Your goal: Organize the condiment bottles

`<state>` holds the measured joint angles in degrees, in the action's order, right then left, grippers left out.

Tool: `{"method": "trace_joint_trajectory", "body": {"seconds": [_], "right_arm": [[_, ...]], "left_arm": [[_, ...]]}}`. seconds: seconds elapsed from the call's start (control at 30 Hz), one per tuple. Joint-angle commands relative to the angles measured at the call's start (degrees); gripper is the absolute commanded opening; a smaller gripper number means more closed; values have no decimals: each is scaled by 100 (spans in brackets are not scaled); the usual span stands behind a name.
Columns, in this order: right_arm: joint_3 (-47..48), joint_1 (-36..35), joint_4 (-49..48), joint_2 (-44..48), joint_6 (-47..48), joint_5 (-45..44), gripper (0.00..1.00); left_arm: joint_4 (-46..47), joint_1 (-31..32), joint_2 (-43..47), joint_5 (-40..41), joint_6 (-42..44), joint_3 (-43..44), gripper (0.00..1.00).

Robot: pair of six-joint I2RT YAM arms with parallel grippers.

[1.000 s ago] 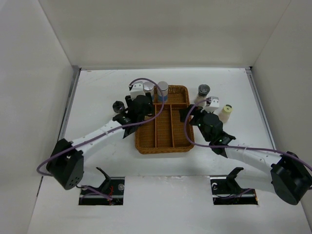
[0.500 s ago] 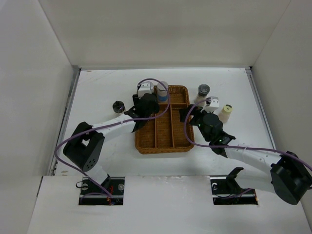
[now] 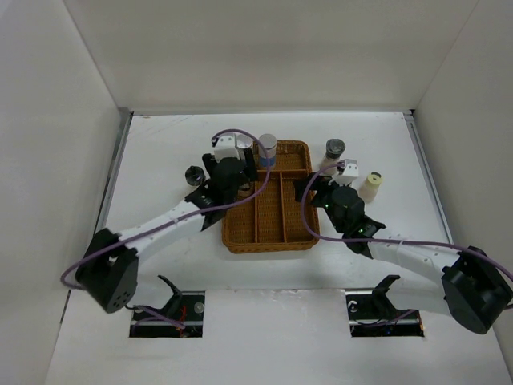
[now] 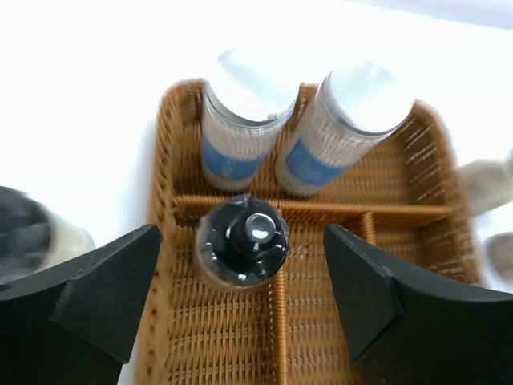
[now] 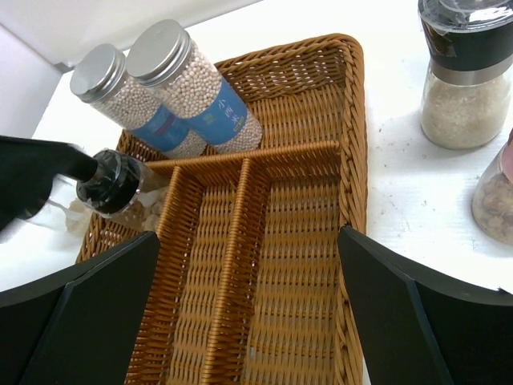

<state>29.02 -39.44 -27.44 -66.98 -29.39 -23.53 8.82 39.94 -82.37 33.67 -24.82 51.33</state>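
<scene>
My left gripper (image 4: 241, 234) is spread wide, its fingers either side of a black-capped bottle (image 4: 243, 241) without touching it. That bottle sits at the far end of the tray's (image 4: 164, 188) left long compartment, against the cross divider. Beyond the divider, a silver-capped bottle (image 4: 238, 132) and its twin (image 4: 341, 128) sit side by side in the far compartment. Left of the tray, another black-capped one (image 3: 193, 174) stands on the worktop (image 3: 160, 144). My right gripper (image 5: 248, 237) is also spread and holds nothing, over the tray's right half. Right of the tray stand a black-capped grinder (image 5: 465, 72) and, farther right, a yellow-capped bottle (image 3: 371, 184).
</scene>
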Motion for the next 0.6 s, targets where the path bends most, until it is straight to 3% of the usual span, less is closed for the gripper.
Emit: {"method": "trace_joint_trajectory", "body": {"seconds": [0.0,0.23,0.57], "right_arm": [[34,-24,-174,53,47,-37,100],[60,-33,-174,18,56,-46,100],[131,-86,-174,-166,74,15,100]], "left_arm": [[208,35,1036,280,144,-350,80],[-917,-526,1838,676,-154,-984,79],[-250,-1379,978,210,-94,-1020,80]]}}
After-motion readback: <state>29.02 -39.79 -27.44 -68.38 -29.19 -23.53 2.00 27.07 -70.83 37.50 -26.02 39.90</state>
